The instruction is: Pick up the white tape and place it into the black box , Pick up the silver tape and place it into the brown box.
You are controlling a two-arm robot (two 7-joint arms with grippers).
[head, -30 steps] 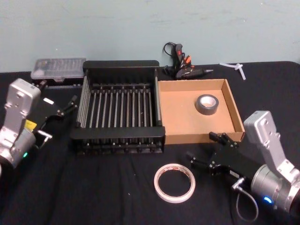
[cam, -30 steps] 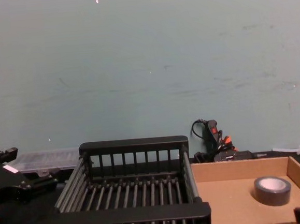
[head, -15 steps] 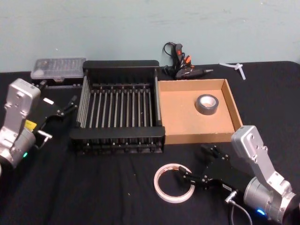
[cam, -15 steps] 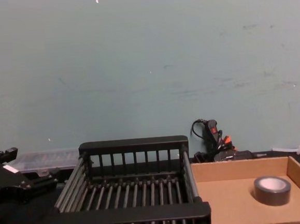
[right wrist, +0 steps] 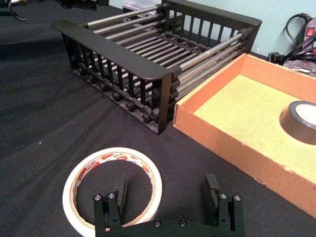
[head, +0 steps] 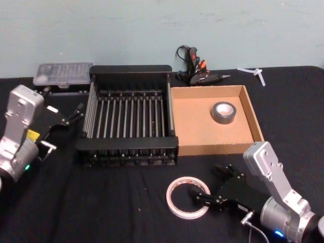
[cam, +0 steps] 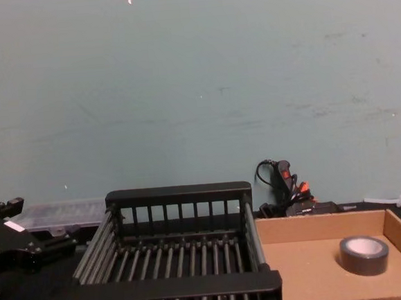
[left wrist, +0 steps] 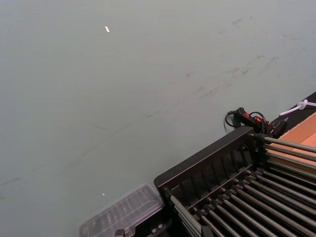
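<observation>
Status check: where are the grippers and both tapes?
Right gripper open, one finger inside flat white red-printed tape roll. Left gripper parked. Grey-silver tape roll in tan cardboard tray.

The white tape [right wrist: 112,188], at the lower left of the right wrist view, carries red printed marks around the inside of its core, but none can be read.

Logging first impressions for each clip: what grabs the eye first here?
The right claw, open, low over the near table, one finger inside the white tape and the other outside. Behind stand the black box and the brown box, the silver tape already in it. The left claw sits left of the black box.
</observation>
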